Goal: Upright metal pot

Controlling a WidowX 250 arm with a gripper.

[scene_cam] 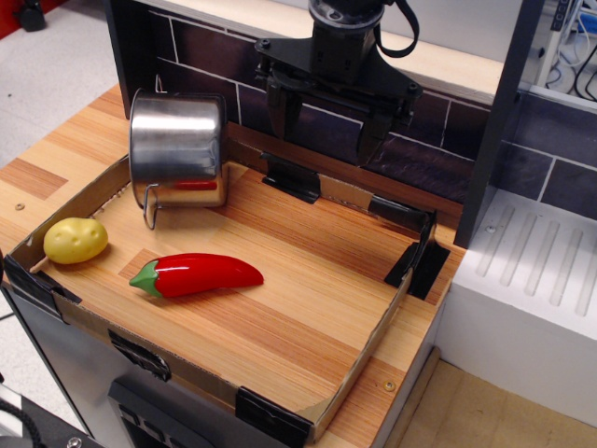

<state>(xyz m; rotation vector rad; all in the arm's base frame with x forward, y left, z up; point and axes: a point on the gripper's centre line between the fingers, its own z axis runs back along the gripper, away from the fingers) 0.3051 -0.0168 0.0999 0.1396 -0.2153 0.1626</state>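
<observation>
Arm above the pincer [328, 126] — cropped by top edge

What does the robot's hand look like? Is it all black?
Yes, mostly. The black robot gripper has a wide, blocky body with two thick fingers pointing down. Above them sits a rounder, dark wrist part, and a black cable loops beside it. No stickers or markings show.
</observation>
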